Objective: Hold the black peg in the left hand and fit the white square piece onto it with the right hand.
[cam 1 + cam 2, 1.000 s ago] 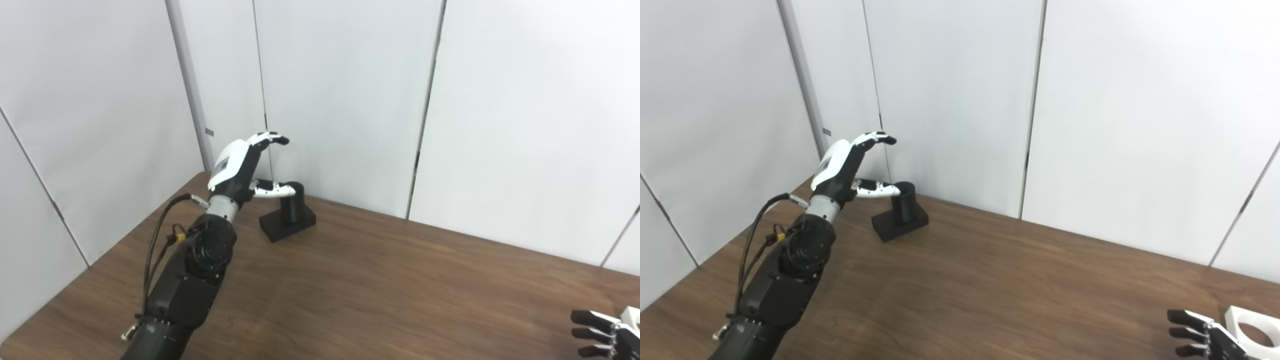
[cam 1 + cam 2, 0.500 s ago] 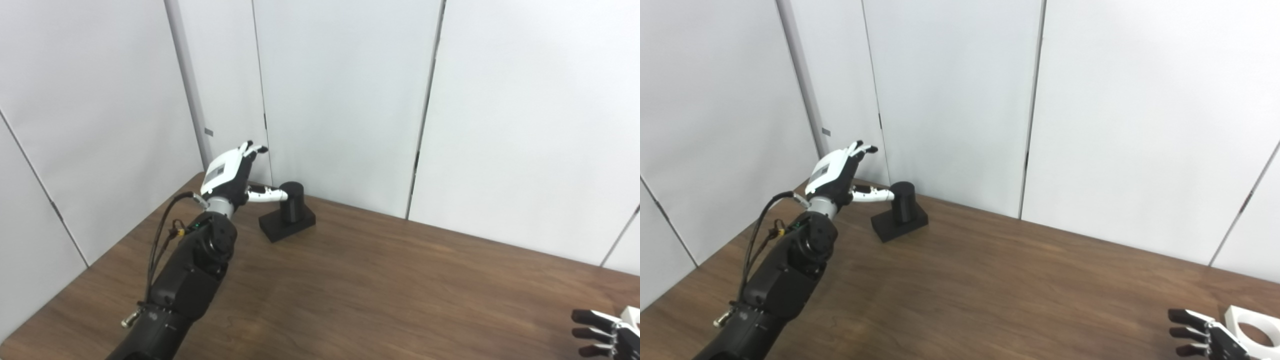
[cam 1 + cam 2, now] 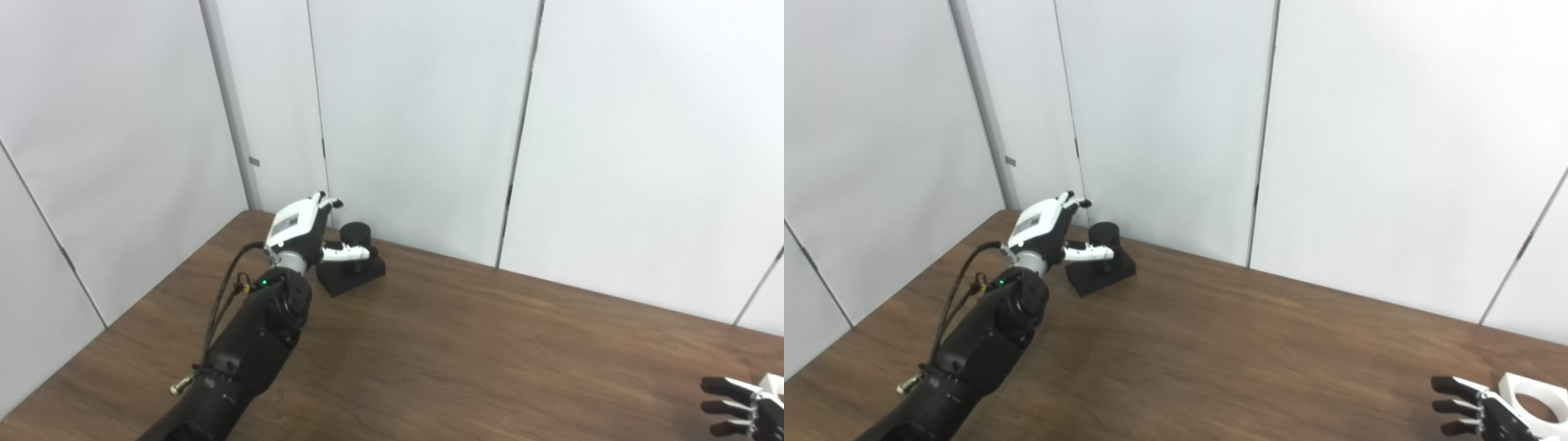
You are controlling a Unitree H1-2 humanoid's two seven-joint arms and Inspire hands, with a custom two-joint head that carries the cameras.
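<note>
The black peg [image 3: 356, 236] stands upright on its square black base [image 3: 352, 276] at the far left of the table, near the wall. My left hand [image 3: 301, 229] is right beside it on the left, open; its thumb lies across the front of the peg and its fingers reach behind it, not closed. The white square piece [image 3: 1532, 395] with a round hole lies at the bottom right corner of the right eye view. My right hand [image 3: 1476, 413] sits just left of that piece, partly closed, with its dark fingertips pointing left.
The brown wooden table [image 3: 465, 343] is bounded at the back and left by white wall panels [image 3: 416, 122]. A black cable loops beside my left forearm [image 3: 251, 349].
My left hand has dropped and moved right, closing in on the peg, with its thumb now across the peg's front. The right hand and white piece have not moved.
</note>
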